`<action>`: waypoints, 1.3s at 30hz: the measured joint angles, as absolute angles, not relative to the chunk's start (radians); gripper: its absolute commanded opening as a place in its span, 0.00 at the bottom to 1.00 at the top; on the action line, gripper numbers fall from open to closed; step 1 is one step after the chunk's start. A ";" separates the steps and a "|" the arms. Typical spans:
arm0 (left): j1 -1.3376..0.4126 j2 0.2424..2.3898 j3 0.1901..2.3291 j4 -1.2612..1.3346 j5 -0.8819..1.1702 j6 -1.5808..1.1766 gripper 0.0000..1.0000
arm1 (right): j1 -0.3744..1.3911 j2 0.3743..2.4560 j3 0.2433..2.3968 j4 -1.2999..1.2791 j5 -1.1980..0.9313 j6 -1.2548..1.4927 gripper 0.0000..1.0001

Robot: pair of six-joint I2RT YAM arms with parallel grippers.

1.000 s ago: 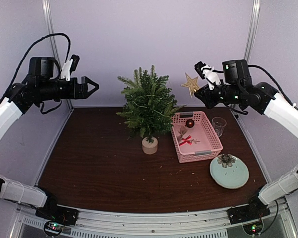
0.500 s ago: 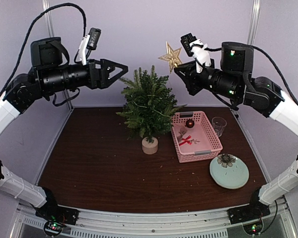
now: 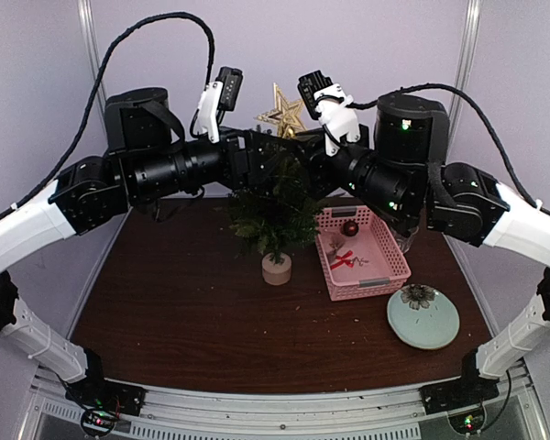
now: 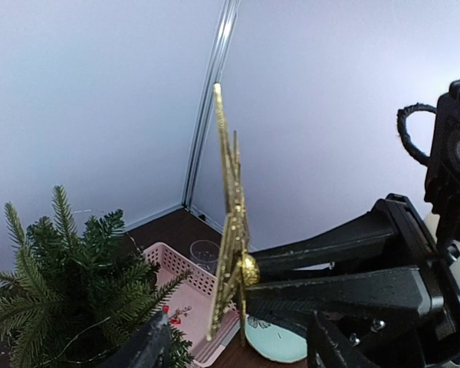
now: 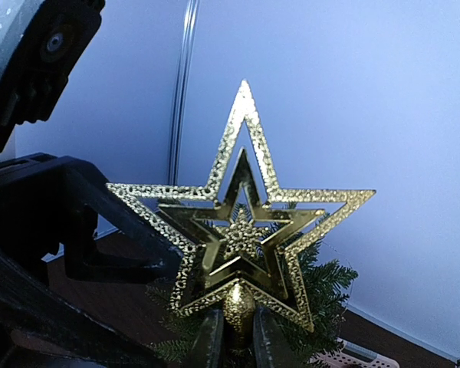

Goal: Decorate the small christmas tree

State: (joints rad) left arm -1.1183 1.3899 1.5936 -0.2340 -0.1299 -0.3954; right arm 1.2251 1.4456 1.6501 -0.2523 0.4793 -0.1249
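The small christmas tree point(image 3: 273, 220) stands mid-table on its pale stump base point(image 3: 276, 269). My right gripper point(image 3: 296, 140) is shut on the bead stem of a gold glitter star point(image 3: 282, 114) and holds it upright just above the tree top. In the right wrist view the star point(image 5: 241, 230) fills the frame above my gripper point(image 5: 236, 331), with tree branches point(image 5: 326, 287) behind it. My left gripper point(image 3: 268, 154) is open beside the star. In the left wrist view the star point(image 4: 231, 230) is edge-on between my spread fingers point(image 4: 149, 346), with the tree point(image 4: 69, 280) at lower left.
A pink basket point(image 3: 385, 247) holding small red ornaments sits right of the tree. A clear glass point(image 3: 405, 235) stands to the right of it, partly hidden by my right arm. A mint plate point(image 3: 435, 335) with a flower ornament lies at front right. Walls and frame posts close the back.
Both arms have swung inward and upward to meet over the tree. The star has moved left with the right gripper to just above the tree top.
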 measured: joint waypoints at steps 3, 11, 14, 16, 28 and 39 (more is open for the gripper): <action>-1.126 1.388 1.574 -0.208 -0.162 -0.410 0.46 | 1.243 1.437 1.626 -0.225 0.516 -0.109 0.11; -1.130 1.387 1.563 -0.145 -0.186 -0.429 0.24 | 1.283 1.432 1.597 -0.184 0.560 -0.097 0.11; -1.130 1.387 1.563 -0.128 -0.182 -0.432 0.10 | 1.285 1.432 1.597 -0.171 0.562 -0.097 0.11; -1.130 1.387 1.563 -0.115 -0.175 -0.436 0.04 | 1.285 1.433 1.596 -0.160 0.562 -0.097 0.12; -1.135 1.380 1.563 -0.088 -0.176 -0.404 0.00 | 1.286 1.428 1.554 -0.087 0.562 -0.093 0.71; -1.007 1.455 1.771 -0.247 -0.189 -0.258 0.00 | 1.261 1.313 1.434 -0.102 0.606 -0.074 0.96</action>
State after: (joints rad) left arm -1.0065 1.4548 1.7710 -0.2466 -0.1886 -0.2584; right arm 1.2606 1.3128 1.4342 -0.1017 0.6064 -0.0742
